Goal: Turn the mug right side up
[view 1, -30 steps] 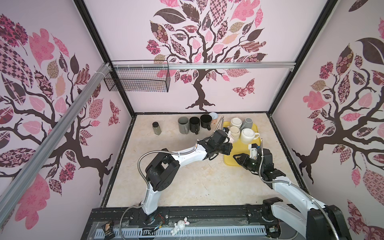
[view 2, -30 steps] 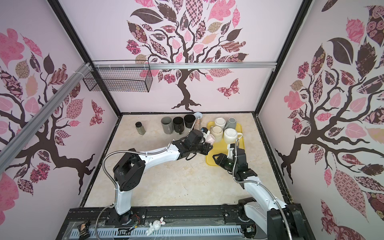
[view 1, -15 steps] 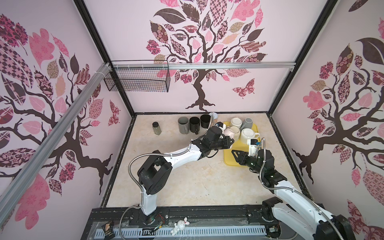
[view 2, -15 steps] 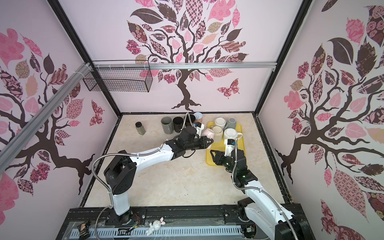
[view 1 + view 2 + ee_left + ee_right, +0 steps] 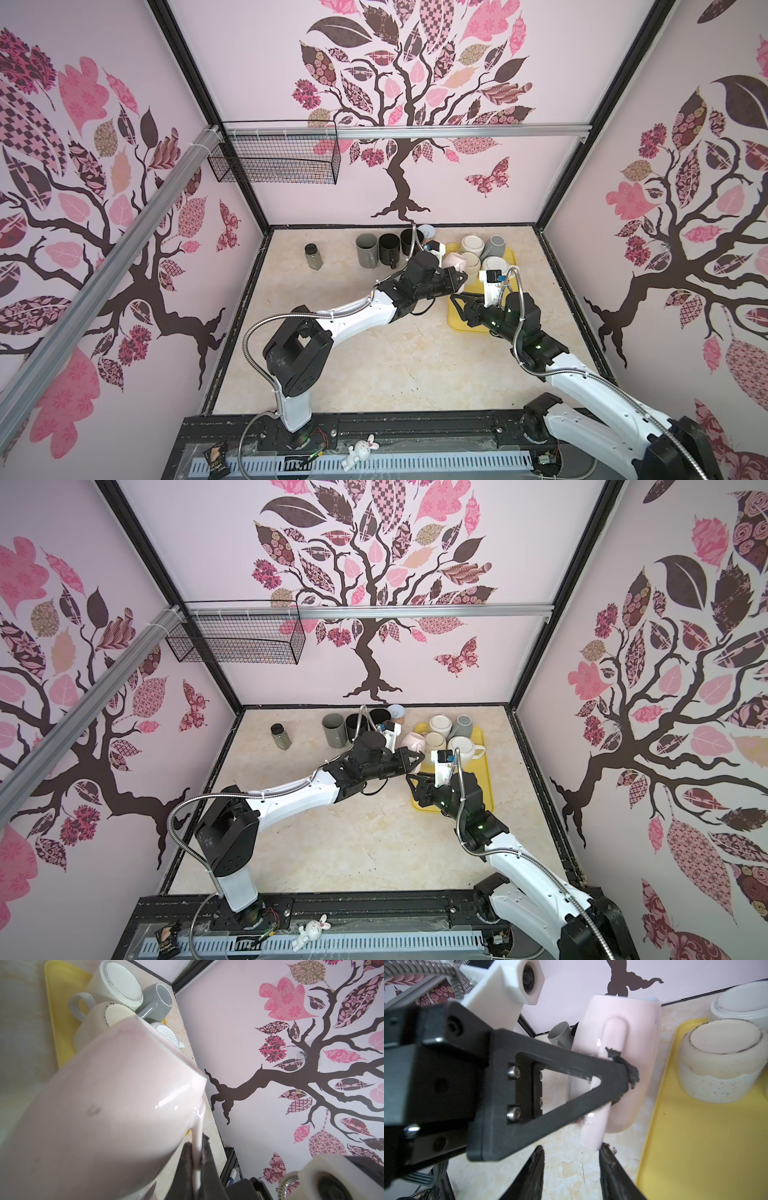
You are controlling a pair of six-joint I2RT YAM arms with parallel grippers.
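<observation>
Left gripper point(image 5: 196, 1147) clenched on the handle of the pink mug point(image 5: 455, 261), holding it tilted mid-frame, beside the yellow tray point(image 5: 695, 1136). Right gripper point(image 5: 572, 1169) just lower right, jaws apart, empty. Seemingly mid-flip; next, roll the wrist until the mouth faces up.

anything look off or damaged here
Yes. The padding on the fingers of the left gripper looks frayed and ragged where they pinch the handle of the pink mug. That mug is held tilted beside the yellow tray, not upright. At the tray's far edge the grey mug is not tilted.
</observation>
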